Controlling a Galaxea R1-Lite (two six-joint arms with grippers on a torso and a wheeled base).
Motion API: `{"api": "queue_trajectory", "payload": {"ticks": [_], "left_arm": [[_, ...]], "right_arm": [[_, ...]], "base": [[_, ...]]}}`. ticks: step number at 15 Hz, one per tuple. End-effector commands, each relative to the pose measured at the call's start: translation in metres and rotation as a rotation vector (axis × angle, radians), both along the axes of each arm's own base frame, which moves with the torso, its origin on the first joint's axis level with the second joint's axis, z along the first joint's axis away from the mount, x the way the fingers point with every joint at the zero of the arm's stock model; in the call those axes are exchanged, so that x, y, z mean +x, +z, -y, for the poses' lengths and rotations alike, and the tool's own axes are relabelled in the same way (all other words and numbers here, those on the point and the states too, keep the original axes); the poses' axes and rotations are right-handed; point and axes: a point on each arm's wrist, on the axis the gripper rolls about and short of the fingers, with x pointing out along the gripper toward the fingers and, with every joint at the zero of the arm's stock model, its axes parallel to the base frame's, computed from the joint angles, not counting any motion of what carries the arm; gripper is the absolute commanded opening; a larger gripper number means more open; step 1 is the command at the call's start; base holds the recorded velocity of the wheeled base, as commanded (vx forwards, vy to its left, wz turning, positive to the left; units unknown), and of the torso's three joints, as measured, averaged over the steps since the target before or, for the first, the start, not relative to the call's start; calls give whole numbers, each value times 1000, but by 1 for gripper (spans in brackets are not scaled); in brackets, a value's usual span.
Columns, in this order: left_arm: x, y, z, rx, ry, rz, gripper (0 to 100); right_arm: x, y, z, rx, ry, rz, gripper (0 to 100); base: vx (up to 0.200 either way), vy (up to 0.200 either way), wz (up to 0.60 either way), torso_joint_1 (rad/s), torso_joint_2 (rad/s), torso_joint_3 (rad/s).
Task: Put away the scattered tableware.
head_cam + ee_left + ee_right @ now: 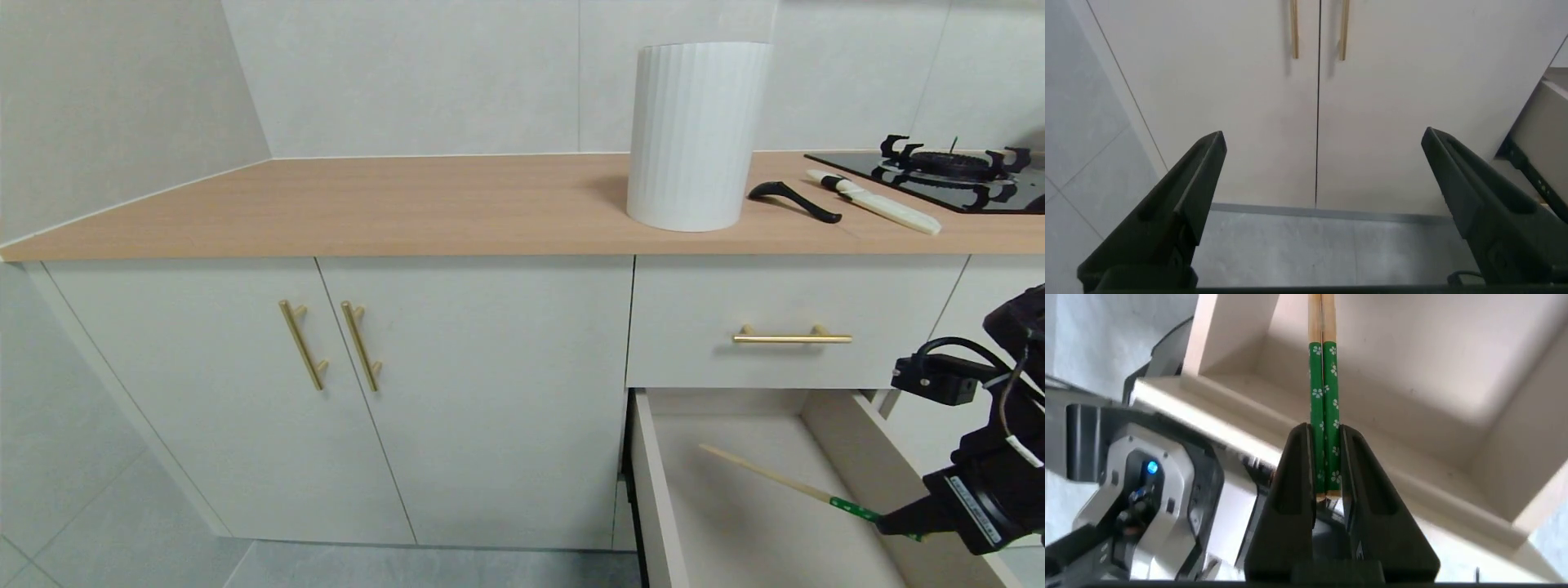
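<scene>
We see right gripper (pixel 898 523) clamped on chopsticks (pixel 784 480) over open drawer (pixel 651 490), at its right wall. Left gripper (pixel 1321 151) spread wide, empty, facing cabinet doors (pixel 1388 122). Drawer front cut off.

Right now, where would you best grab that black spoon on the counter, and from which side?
Probably by its thin handle, from above, closing across it. The spoon lies flat on the counter, and its bowl end sits close to the canister, so the handle end has more room.
</scene>
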Motion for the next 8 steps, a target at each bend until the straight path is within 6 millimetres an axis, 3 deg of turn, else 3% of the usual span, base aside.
{"api": "queue_trajectory", "payload": {"ticks": [1,5,8], "left_arm": [[0,0,0,-1,1,0,100],[0,0,0,-1,1,0,100],[0,0,0,-1,1,1,100]], "right_arm": [[17,-26,-4,-9,-5,-40,0],[54,-62,-21,-8,-154,-98,0],[77,-104,-43,-45,-220,-147,0]], "base": [[0,0,0,0,0,0],[0,0,0,0,0,0],[0,0,0,0,0,0]]}}
